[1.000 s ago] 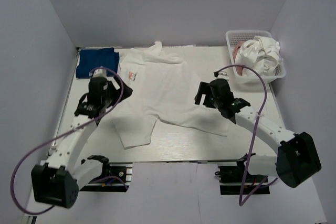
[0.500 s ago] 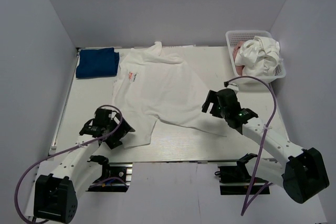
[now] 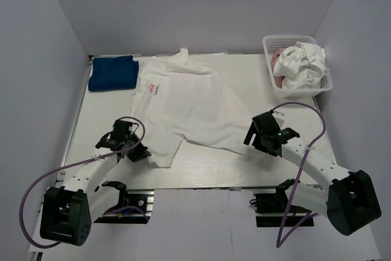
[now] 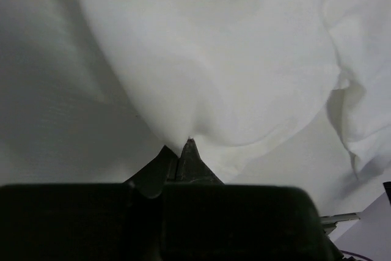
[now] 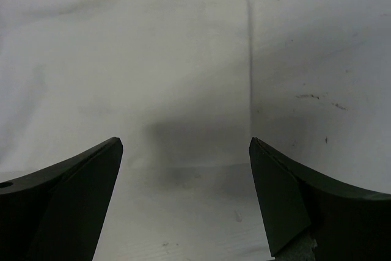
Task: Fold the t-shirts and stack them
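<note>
At the near edge of the table [image 3: 244, 71]: taking hold of the spread white tee [image 3: 195, 105] for its first fold.
Cloth tents up from the left gripper [image 4: 181, 153], clamped tight on the tee's near-left edge. Over the near-right corner the right gripper [image 5: 186, 145] hangs wide apart, nothing in it. The blue tee [image 3: 111, 73] lies folded far left; a second white tee [image 3: 303, 60] and a pink tee [image 3: 278, 59] sit in the basket [image 3: 269, 44]. Next, I'd guess: right drops, closes on that corner, then both carry the edge over in step.
</note>
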You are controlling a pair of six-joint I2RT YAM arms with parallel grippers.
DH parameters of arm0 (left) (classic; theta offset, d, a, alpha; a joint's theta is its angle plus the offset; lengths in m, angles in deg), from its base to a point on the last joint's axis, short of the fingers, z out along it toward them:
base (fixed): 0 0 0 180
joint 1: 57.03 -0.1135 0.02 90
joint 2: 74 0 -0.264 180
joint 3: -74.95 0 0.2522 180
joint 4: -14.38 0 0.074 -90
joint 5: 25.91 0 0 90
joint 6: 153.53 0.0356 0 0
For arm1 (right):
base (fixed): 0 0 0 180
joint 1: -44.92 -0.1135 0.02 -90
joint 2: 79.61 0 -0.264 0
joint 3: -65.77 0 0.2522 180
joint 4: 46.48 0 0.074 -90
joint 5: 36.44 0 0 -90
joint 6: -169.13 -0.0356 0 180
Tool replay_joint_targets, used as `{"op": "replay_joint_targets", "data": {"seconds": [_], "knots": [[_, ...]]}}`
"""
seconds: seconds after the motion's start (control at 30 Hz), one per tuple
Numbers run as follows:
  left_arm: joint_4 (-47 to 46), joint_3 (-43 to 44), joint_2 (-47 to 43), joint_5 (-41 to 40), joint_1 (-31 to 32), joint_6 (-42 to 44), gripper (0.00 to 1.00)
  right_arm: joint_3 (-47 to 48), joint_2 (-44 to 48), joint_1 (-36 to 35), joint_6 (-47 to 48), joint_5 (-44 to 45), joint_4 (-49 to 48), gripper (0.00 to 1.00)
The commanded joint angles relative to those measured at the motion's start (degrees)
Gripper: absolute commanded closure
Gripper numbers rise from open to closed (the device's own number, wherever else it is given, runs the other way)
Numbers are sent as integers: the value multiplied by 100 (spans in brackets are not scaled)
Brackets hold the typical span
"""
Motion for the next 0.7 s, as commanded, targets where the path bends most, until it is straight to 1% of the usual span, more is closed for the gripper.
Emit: {"op": "replay_joint_targets", "data": {"seconds": [0.0,0.17,0.23,0.3,0.33,0.37,0.4,0.43,0.5,0.53,0.57,0.6,0.63,0.67], "knots": [[-52,496,-209,-194,9,256,100,-15,12,68,-375,59,618,10],[-113,892,-394,-194,9,449,100,-280,-93,77,-455,-214,417,10],[-201,971,-395,-194,9,501,100,-394,-164,94,-411,-179,215,10],[-359,1129,-456,-194,9,554,100,-412,-383,85,-367,-196,30,12],[-360,1182,-508,-194,9,607,100,-394,-549,94,-332,-197,-136,16],[-455,1235,-509,-194,9,607,100,-377,-707,85,-288,-240,-181,20],[-456,1349,-509,-194,9,660,100,-350,-787,85,-227,-302,-286,27],[-526,1428,-509,-246,9,747,100,-341,-918,77,-174,-285,-469,50],[-527,1727,-509,-404,9,826,100,-254,-1007,85,-156,-145,-787,82],[-527,1858,-448,-536,9,932,100,-166,-1016,85,-260,-48,-866,100],[-527,2155,-447,-624,9,1002,100,-70,-982,77,-340,14,-858,100],[-527,2350,-447,-712,9,1055,100,270,-746,59,-358,180,-893,100],[-466,2561,-378,-921,9,1151,100,378,-622,68,-358,407,-928,100],[-517,2963,-377,-1011,9,1222,100,484,-525,76,-306,610,-1137,100]]}}
